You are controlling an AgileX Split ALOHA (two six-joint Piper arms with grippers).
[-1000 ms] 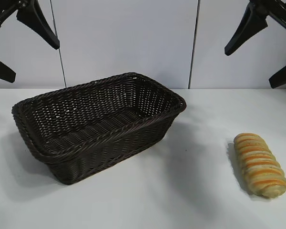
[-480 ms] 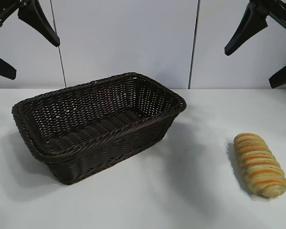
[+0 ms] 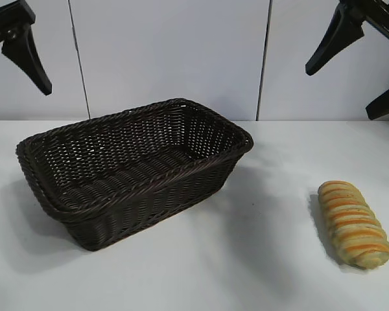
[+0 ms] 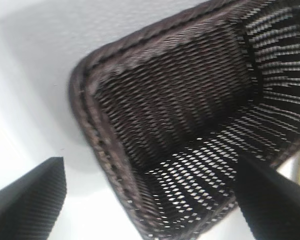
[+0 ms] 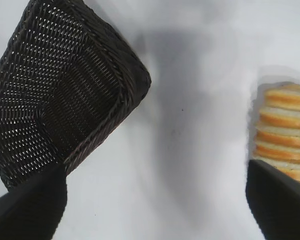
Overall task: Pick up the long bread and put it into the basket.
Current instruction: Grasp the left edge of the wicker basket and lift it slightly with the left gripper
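Exterior view shows a white table [image 3: 201, 272] against a pale panelled wall, with two black robot arms hanging in at the upper corners.

The basket [image 3: 84, 220] is the largest thing: a dark brown woven wicker rectangle with sloping sides and a braided rim, sitting on the table's left half, turned at an angle and holding nothing.

The long bread [image 3: 354, 224] lies near the table's right edge toward the front, well apart from the basket. It is an elongated golden-tan loaf banded with orange-brown crosswise ridges. Its long axis runs roughly from back to front, leaning slightly toward the front right corner.

The right gripper [image 3: 369, 61] hangs above the table's back right area, jaws spread wide and empty. The loaf lies in front of and below it, on the same side, so this is judged the nearer arm for the pick; its wrist view has the loaf close by one finger.

The left gripper [image 4: 150, 200] hangs above the basket's end on the left, jaws also wide apart and empty, far from the bread.
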